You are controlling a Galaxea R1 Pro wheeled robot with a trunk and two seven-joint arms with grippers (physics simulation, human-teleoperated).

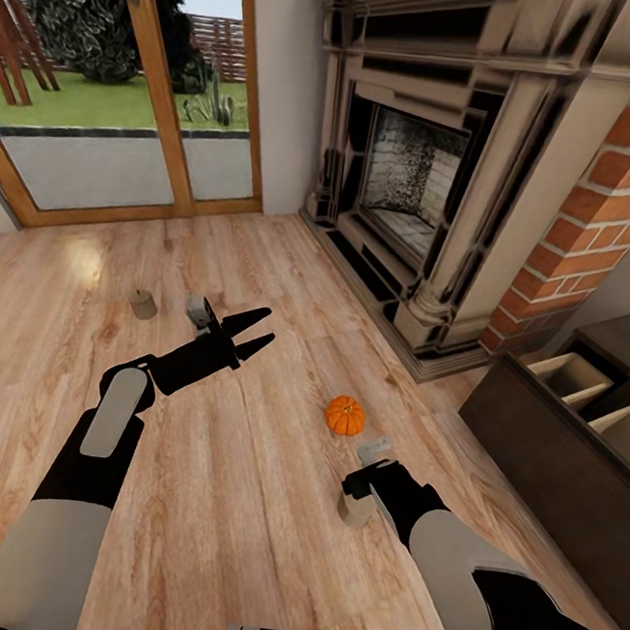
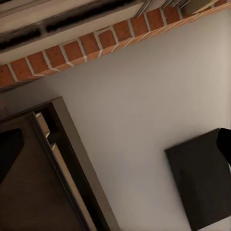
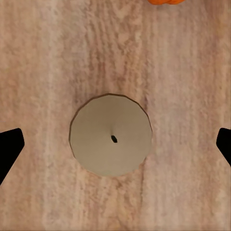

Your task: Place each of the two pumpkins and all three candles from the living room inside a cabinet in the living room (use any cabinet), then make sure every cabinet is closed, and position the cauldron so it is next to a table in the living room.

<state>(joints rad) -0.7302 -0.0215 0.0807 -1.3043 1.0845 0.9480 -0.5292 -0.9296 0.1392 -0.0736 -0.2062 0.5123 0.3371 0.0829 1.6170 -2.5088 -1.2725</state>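
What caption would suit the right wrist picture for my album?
Looking straight down on a candle standing on the wooden floor, open jaws on either side of it, a pumpkin at the edge.

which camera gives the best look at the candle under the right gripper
The right wrist view: the candle sits centred between the open fingertips, seen from straight above, wick visible. The head view shows its side, partly covered by the right gripper.

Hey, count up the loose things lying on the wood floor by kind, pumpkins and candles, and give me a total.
Pumpkins: 1
Candles: 3, one far left, one behind the left gripper, one beneath the right gripper
Total: 4
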